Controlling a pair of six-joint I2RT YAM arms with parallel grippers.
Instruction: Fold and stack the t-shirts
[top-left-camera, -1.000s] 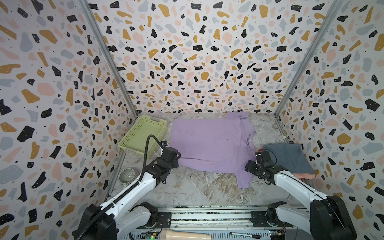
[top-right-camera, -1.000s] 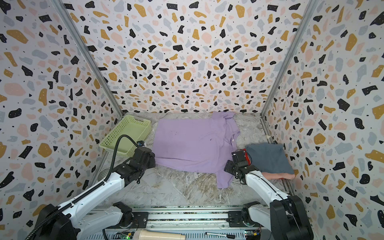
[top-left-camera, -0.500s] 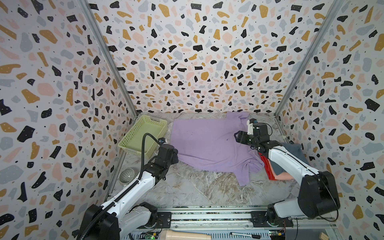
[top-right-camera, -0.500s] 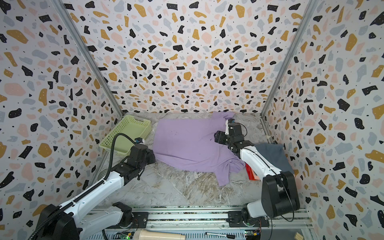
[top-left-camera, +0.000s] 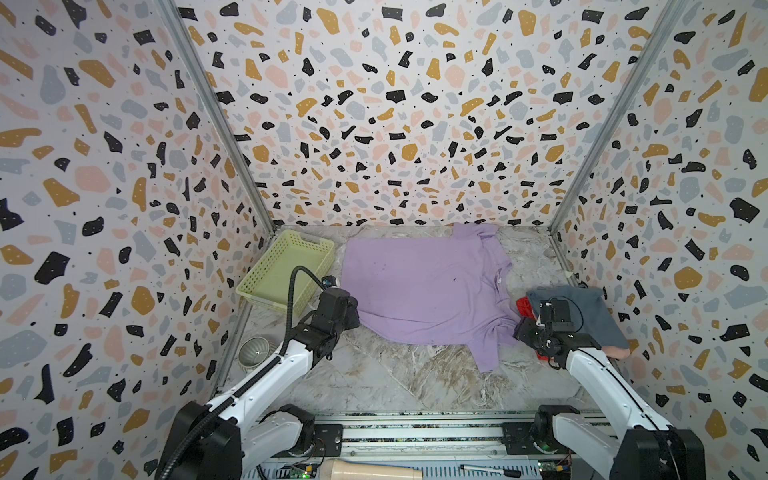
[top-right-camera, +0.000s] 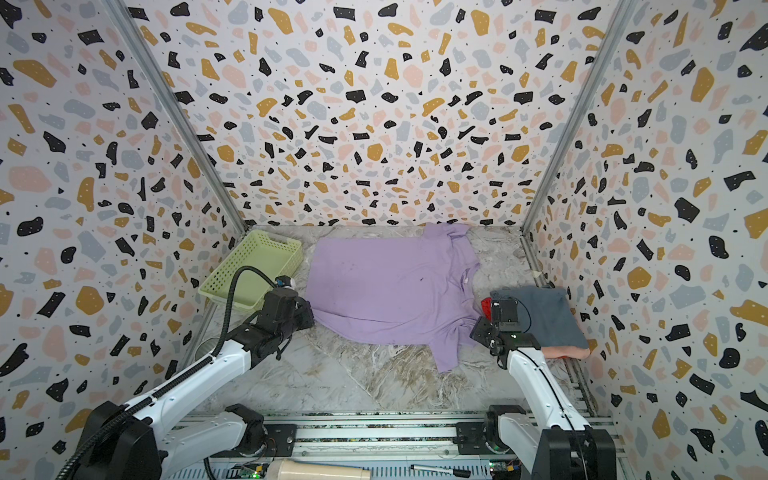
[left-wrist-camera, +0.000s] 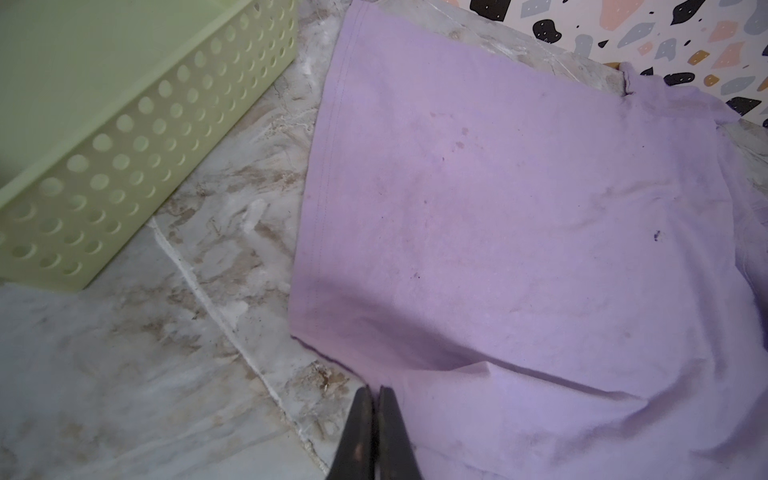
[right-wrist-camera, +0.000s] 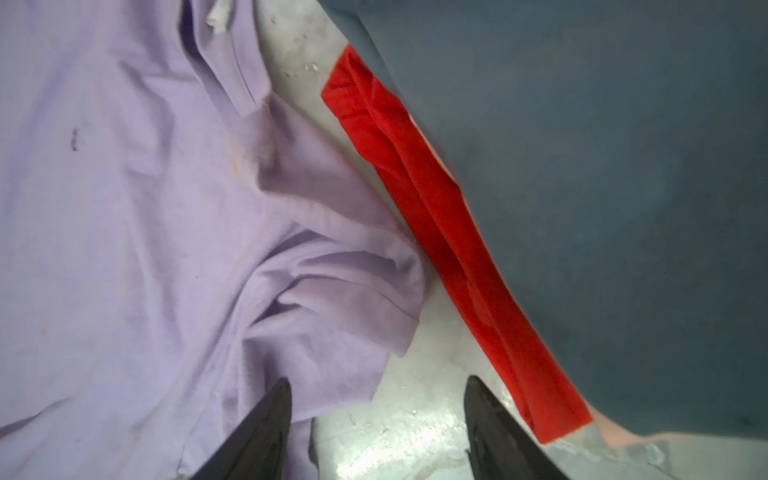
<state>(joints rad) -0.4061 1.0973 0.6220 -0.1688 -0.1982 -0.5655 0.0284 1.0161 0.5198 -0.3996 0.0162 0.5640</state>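
A lavender-purple t-shirt lies spread on the marble floor, collar toward the right, one sleeve trailing toward the front. My left gripper is at its near-left hem corner. In the left wrist view it is shut, pinching the cloth edge, which creases up from the tips. My right gripper stands open over bare floor between the lavender sleeve and a red t-shirt. That red shirt lies under a folded slate blue-grey t-shirt, with a salmon pink one between them.
A pale green lattice basket stands at the back left, close to my left arm. A grey ribbed cup sits by the left wall. The patterned walls close in on three sides. A pen lies on the front rail.
Half a second ago my right gripper was up by the shirt's collar; it is now back at the near sleeve beside the stack. My left gripper has stayed at the hem corner.
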